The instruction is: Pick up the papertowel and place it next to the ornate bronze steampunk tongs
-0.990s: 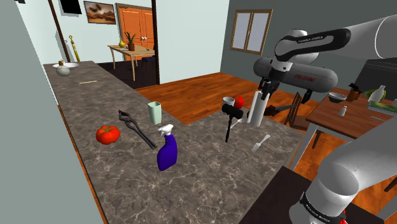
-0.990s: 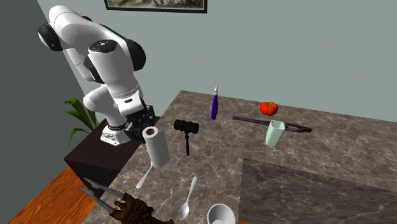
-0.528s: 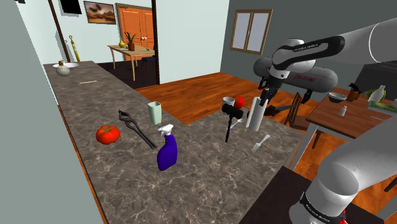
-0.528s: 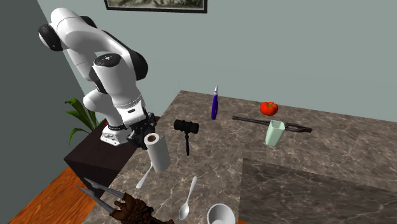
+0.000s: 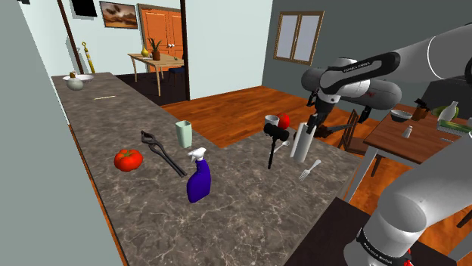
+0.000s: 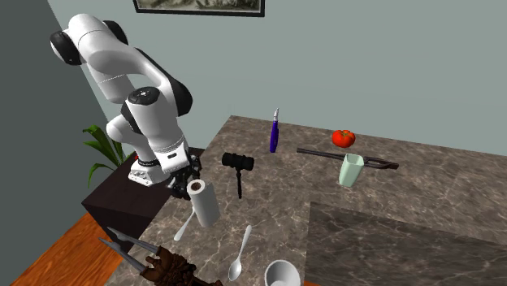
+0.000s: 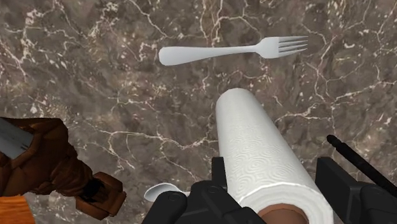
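The hand gripped the tilted papertowel; the bronze tongs lay near, lower left in the second exterior view.

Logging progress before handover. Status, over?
Pincer shut on paper towel roll. Roll tilted over counter, by fork. Tongs close by roll; black mallet and purple spray bottle on roll's other side.
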